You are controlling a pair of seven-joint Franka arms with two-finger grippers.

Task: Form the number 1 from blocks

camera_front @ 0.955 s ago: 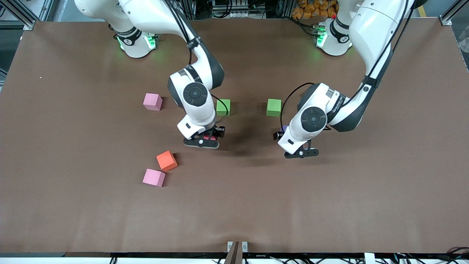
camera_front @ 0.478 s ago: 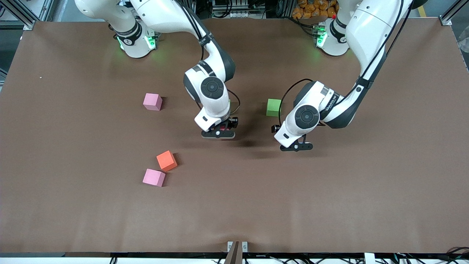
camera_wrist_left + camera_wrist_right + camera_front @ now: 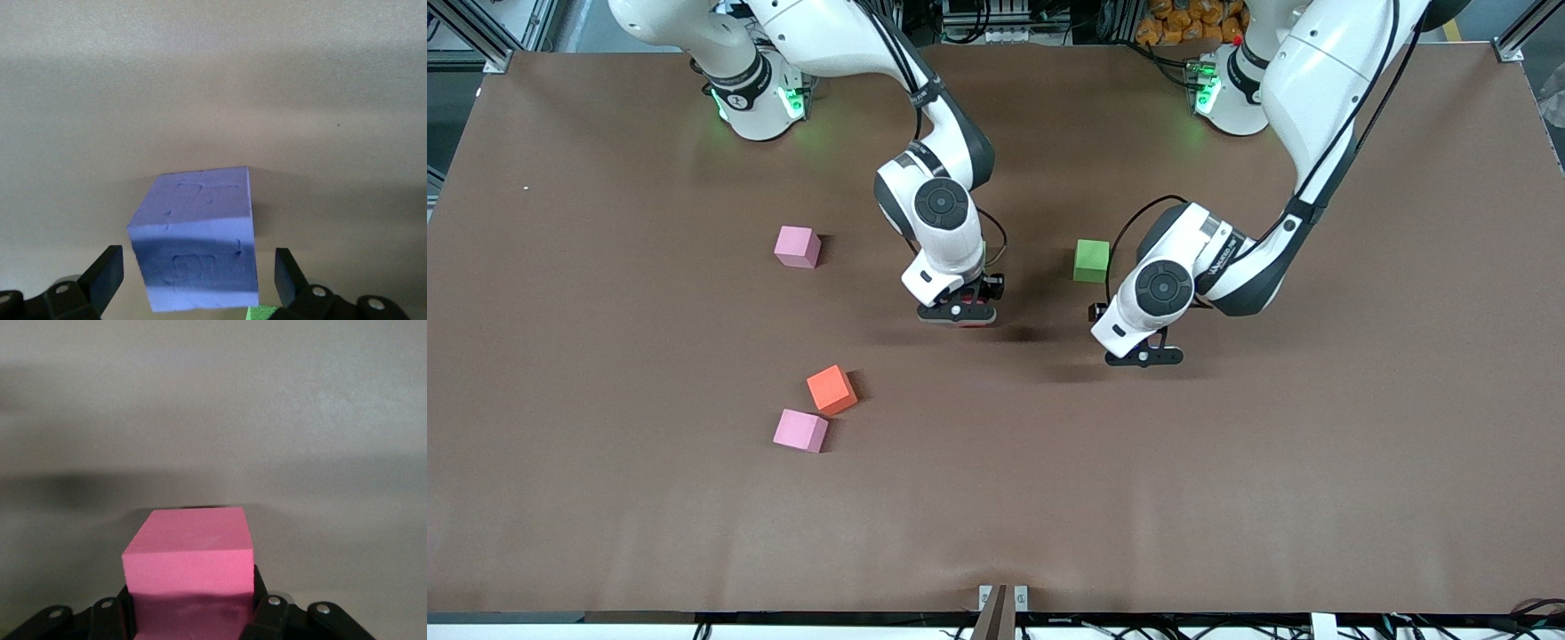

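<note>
Clearly, no figure 1 is formed yet — the blocks are scattered over the desk (image 3: 605,533). The red block (image 3: 189,570) is clamped in the right end effector (image 3: 958,313), low over the middle of the desk. The purple block (image 3: 195,248) sits on the desk between the spread fingers of the left end effector (image 3: 1144,356), not gripped. One green block (image 3: 1091,260) is seen just beside the left arm's wrist, farther from the front camera; the second green one is hidden. The orange block (image 3: 831,389) lies nearer the camera, toward the right arm's end, touching a pink cube (image 3: 800,430) at one corner. All placing is judged still to be done. Since a second ago, the right end effector has been carried, with its block, toward the left arm's end — covering the second green block — while the left one has shifted slightly.
</note>
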